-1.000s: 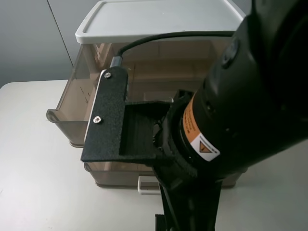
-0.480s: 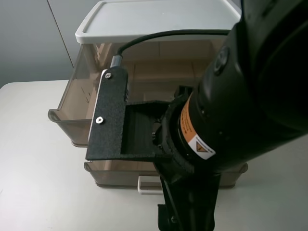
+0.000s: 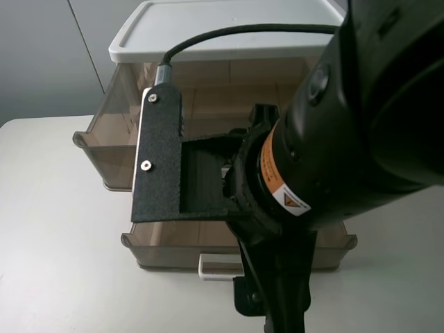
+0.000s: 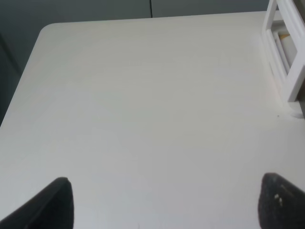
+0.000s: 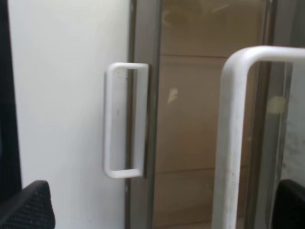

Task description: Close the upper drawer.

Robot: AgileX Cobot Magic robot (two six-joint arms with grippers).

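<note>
The upper drawer (image 3: 104, 139) is translucent smoky brown and stands partly pulled out under the white lid (image 3: 229, 28) of the drawer unit. My right arm (image 3: 347, 139) reaches over the drawer's front and hides its handle in the high view. In the right wrist view the wide white loop handle (image 5: 233, 143) is very close, in front of my open right gripper (image 5: 157, 210), nearer one black fingertip (image 5: 290, 202). The lower drawer's brown inside (image 5: 200, 119) fills the middle. My left gripper (image 4: 167, 205) is open and empty over bare white table, away from the unit.
A lower drawer (image 3: 166, 246) with a smaller white handle (image 3: 215, 267) sticks out below; that handle also shows in the right wrist view (image 5: 125, 119). The unit stands on a white table (image 3: 48, 243). A white frame (image 4: 286, 52) sits at the table's edge in the left wrist view.
The upper drawer has slid back toward the unit; its left front corner is now farther in. My right arm has moved forward with it.
</note>
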